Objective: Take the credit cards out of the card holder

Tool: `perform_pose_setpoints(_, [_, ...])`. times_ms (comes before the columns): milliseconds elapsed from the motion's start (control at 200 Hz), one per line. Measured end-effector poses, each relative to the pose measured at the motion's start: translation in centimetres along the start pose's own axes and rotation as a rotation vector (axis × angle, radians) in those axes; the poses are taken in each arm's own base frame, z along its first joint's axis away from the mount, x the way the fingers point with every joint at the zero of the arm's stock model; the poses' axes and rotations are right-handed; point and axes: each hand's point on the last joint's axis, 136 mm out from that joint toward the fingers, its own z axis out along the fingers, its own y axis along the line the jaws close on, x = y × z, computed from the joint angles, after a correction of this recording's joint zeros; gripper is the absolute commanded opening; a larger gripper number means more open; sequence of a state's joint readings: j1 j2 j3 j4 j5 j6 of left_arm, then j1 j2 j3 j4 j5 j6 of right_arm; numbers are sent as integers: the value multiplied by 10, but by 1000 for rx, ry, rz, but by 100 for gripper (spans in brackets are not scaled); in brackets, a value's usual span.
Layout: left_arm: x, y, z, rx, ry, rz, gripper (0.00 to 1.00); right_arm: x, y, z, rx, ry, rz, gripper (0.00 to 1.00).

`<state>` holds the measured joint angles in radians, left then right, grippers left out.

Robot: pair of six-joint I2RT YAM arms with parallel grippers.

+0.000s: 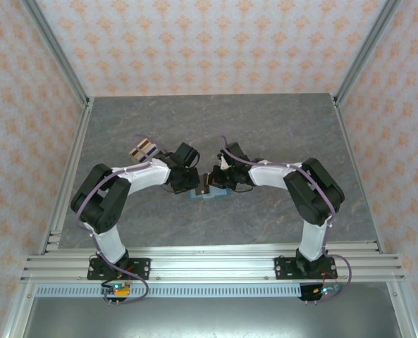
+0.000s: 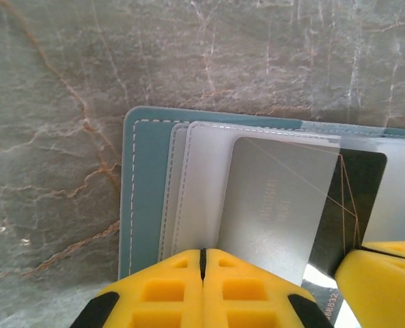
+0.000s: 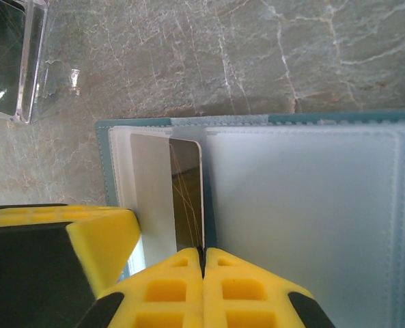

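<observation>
- Teal, soft and stitched along its rim, the card holder (image 2: pixel 139 198) lies open on the grey, veined stone bench (image 2: pixel 52 82), between your two arms at mid-bench.
- Frosted plastic sleeves (image 3: pixel 304 219) with rounded corners fan out from it.
- You have a silver-grey card (image 2: pixel 277 205) sitting tilted, part-way out of a sleeve; its faint lettering is too weak to read.
- The card's uncovered part is dark with thin gold lines; the small white digits near its edge are unclear.
- Your left tool (image 2: pixel 202 263) is closed, yellow tips together over the sleeves' edge; you cannot tell whether it pinches anything.
- Your right tool (image 3: pixel 203 263) is closed too, its tips at the card's edge.
- A clear plastic box (image 3: pixel 18 61) stands nearby.
</observation>
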<state>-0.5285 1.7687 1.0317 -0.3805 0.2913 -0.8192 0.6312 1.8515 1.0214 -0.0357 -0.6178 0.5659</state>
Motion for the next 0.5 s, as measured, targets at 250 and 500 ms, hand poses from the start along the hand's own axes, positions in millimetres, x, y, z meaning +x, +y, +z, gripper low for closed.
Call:
perform_pose_setpoints(250, [0,-2,1,10,2,1,1,3,6,-6,-58,-11,8,15])
perform_pose_setpoints(500, [0,-2,2,10,3,-2,0,1,15,-7,-101,-10,21,18])
